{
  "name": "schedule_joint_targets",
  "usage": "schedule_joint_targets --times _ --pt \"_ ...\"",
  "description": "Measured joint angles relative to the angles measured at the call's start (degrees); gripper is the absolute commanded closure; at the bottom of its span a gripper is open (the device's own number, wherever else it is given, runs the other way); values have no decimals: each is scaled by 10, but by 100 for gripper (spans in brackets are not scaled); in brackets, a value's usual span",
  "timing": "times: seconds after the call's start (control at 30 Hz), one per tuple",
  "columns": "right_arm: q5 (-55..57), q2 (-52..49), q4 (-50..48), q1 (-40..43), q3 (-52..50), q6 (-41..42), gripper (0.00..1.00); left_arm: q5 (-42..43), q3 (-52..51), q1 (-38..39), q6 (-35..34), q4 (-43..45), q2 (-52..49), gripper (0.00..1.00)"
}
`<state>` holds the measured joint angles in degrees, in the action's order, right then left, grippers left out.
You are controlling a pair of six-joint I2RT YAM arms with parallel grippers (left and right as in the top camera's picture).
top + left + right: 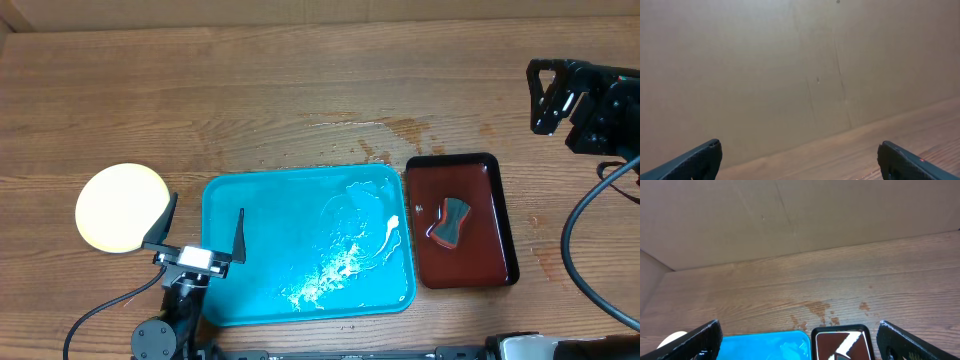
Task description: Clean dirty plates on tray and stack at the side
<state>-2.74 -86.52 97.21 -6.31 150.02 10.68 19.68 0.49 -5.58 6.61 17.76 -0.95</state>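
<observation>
While no plate was seen on the large turquoise rectangular plastic tray [255, 200], the round pale yellow plastic plates [122, 207] were found at the far left of the wooden tabletop [300, 90], apart from the tray's rim. Only the top disc was shown, so how many lay beneath could not be told. Just beside them the left gripper [208, 206] was held over the tray's left edge, its fingers spread wide and clamped on nothing. The task was judged close to done. A sideways sweep from there could knock the stack, since one finger stood near the plate's rim. White soapy streaks [335, 265] were seen on the tray and damp stains [395, 130] behind it. To the right, a smaller dark red-brown tray with a black rim [480, 260] held a small dark hourglass-shaped pad [450, 222]. At the far right the right gripper [550, 97] was held high, fingers likewise apart and empty. Its black cable [575, 230] was looped near that tray, where it could snag.
</observation>
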Motion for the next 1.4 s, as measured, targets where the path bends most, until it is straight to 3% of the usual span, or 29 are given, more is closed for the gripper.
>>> schedule_joint_targets --times 0.1,0.4,1.4 --pt "0 0 0 0 0 0 0 -6 0 0 -14 -35 1 0" --pt "0 0 0 0 0 0 0 -62 0 0 -150 -209 1 0" --pt "0 0 0 0 0 0 0 -84 0 0 -177 -210 1 0"
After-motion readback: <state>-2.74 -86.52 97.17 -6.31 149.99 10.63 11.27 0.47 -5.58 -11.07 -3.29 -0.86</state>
